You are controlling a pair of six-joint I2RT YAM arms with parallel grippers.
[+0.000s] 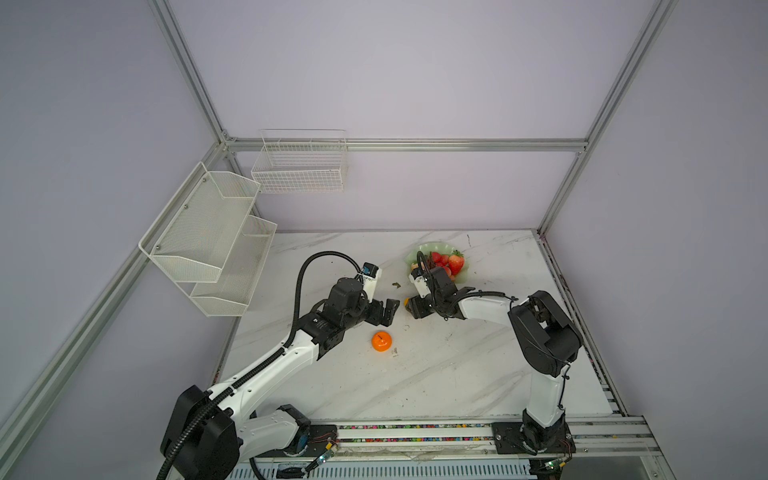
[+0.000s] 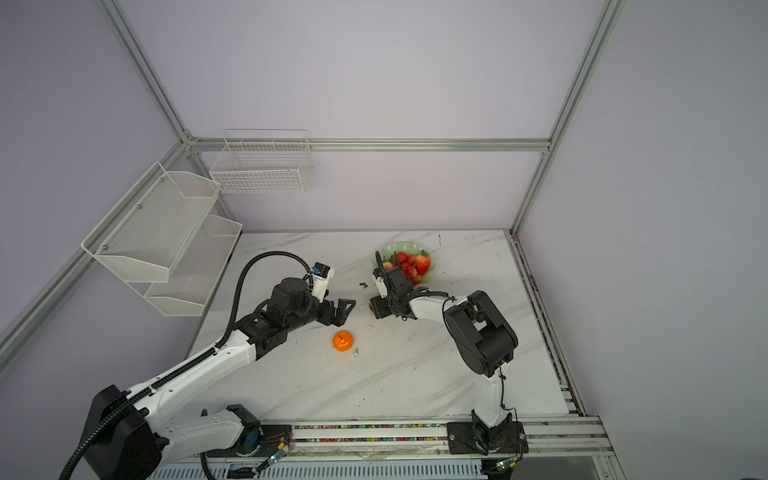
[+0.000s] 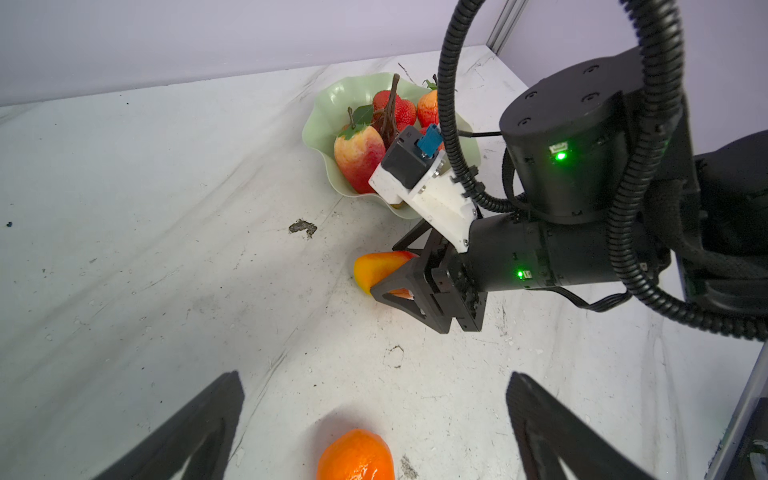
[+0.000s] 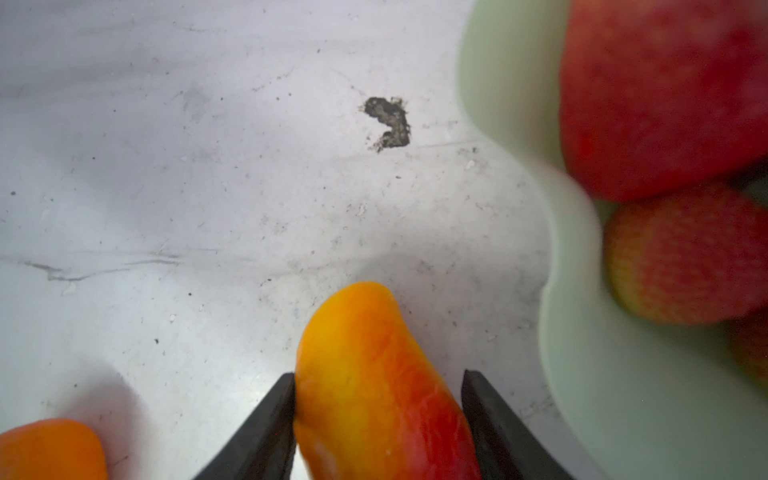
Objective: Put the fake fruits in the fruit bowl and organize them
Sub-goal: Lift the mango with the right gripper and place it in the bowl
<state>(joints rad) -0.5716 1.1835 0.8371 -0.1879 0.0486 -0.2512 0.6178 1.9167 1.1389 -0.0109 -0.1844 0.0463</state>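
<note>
Right gripper (image 4: 376,374) clamps red end of mango (image 3: 376,268), fingers against both sides. Mango low at worktop (image 1: 457,374), mid-frame in both top views, just beside fruit bowl (image 3: 324,120). Bowl holds strawberries (image 1: 456,262) and berries (image 1: 436,257). Left gripper (image 3: 374,382) spread wide, empty, near orange (image 1: 381,341) on worktop. Step, as judged: mango pickup. Next move needs lift over scalloped rim, then release into free gap. Orange left for after.
</note>
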